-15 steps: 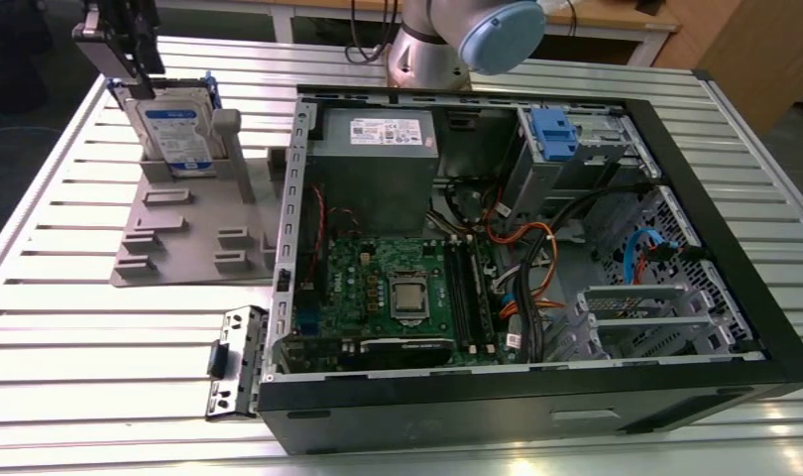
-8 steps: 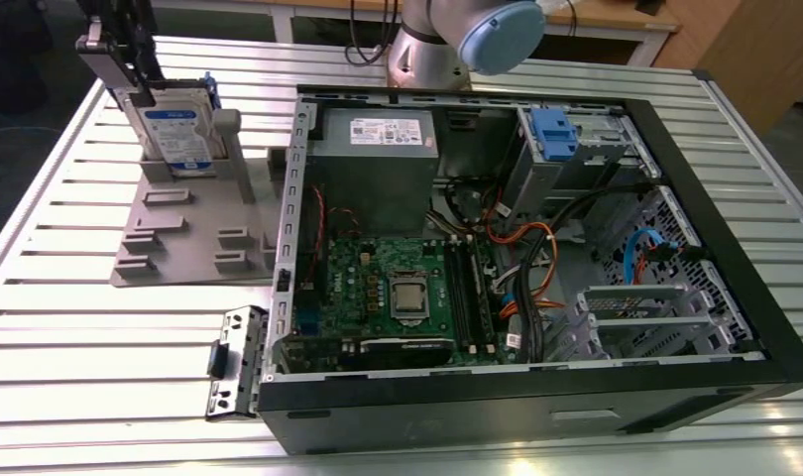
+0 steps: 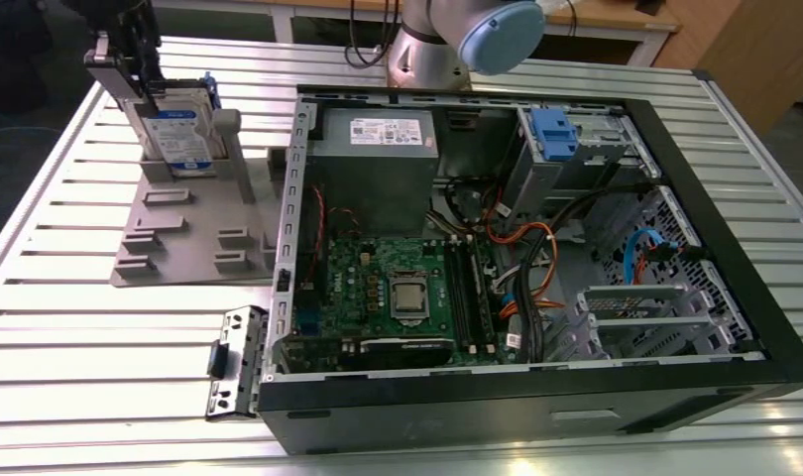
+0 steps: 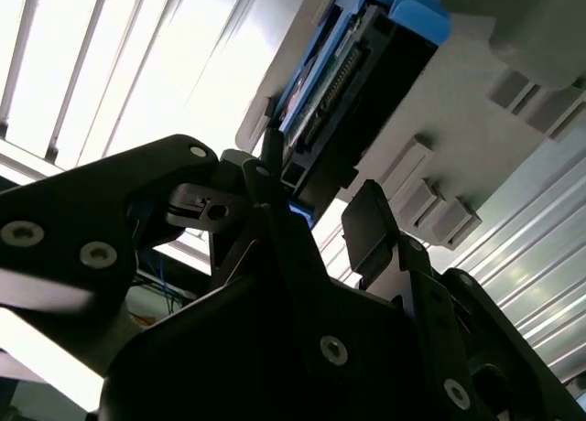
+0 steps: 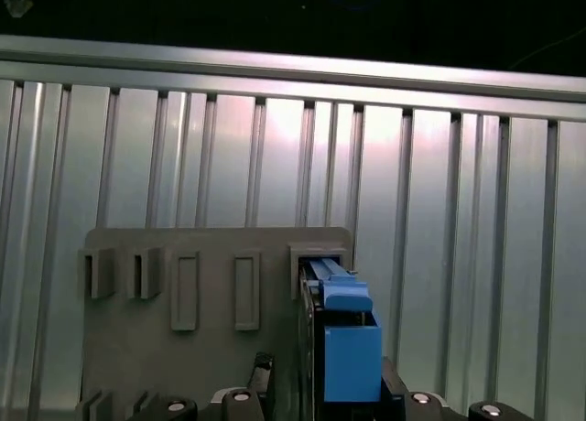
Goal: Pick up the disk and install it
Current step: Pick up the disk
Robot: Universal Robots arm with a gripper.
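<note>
Blue-framed disk (image 3: 179,124) stands upright in its grey holder (image 3: 190,233) on the worktop (image 3: 57,327), the tool (image 4: 319,188) parted astride it, gripping nothing; centre both fingers (image 4: 366,221) squarely before closing

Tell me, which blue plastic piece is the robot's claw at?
The blue frame of the disk, upright in the grey stand beside the computer case, with the gripper at it. The blue latch sits inside the case.

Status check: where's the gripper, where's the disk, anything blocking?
Gripper at the disk, grip unconfirmed. Disk upright in grey stand, outside the computer case. Nothing seen in the way.
</note>
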